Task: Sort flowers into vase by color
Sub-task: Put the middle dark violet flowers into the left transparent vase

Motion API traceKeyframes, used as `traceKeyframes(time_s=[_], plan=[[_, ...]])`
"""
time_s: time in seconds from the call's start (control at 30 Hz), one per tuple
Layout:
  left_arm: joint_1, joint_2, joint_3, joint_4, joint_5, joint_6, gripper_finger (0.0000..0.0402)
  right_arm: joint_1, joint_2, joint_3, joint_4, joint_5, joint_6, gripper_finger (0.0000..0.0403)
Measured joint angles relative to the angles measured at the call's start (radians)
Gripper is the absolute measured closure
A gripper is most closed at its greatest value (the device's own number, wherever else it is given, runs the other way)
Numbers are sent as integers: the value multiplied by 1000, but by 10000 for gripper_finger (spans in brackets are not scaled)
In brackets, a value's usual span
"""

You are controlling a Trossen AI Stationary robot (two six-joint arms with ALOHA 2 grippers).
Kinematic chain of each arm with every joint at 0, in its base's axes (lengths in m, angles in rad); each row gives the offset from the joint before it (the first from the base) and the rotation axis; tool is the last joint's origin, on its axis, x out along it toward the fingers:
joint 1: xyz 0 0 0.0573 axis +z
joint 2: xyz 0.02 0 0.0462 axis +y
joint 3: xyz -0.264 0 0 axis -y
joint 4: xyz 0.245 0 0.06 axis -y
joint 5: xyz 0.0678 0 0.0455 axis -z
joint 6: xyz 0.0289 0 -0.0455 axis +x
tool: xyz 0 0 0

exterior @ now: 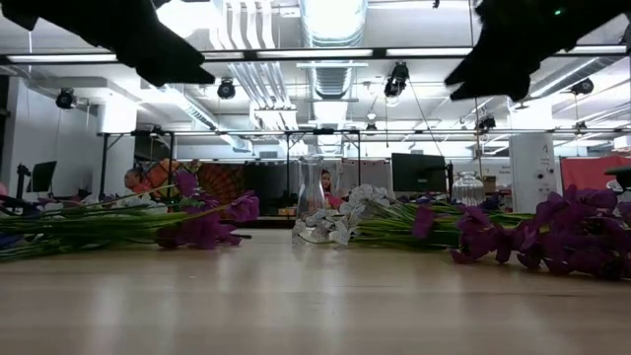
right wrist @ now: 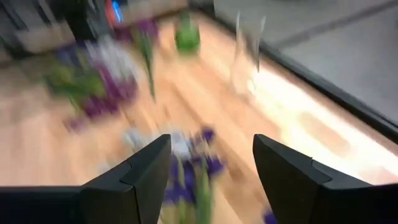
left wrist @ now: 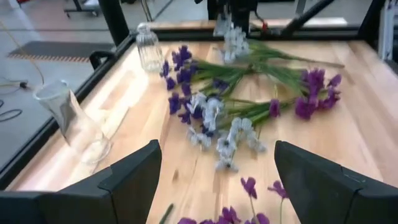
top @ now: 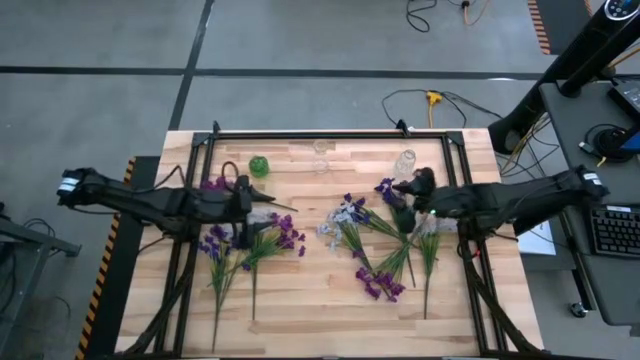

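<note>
You're hovering both grippers wide and empty, left gripper over the left flowers, right gripper over the right pile, so be singling out one stem by color, pinching low, before heading for a vase.

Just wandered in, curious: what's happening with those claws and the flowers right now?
Left claw open, empty, above left flowers. Right claw open, empty, over right flowers. Clear vases and green vase unfilled. Nothing blocking.
</note>
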Motion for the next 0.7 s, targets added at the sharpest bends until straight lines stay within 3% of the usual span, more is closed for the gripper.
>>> traceKeyframes(time_s=[0.2,0.33,0.57,0.7], plan=[[0,41,21,-6,-2,9,108,0,183,170,-269,-7,26,183],[0,46,29,-4,-3,11,108,0,288,242,-283,-47,4,172],[0,33,28,-6,-64,7,108,0,456,349,-351,-67,-64,99],[0,32,27,-7,-107,4,108,0,533,356,-360,-183,-103,68]])
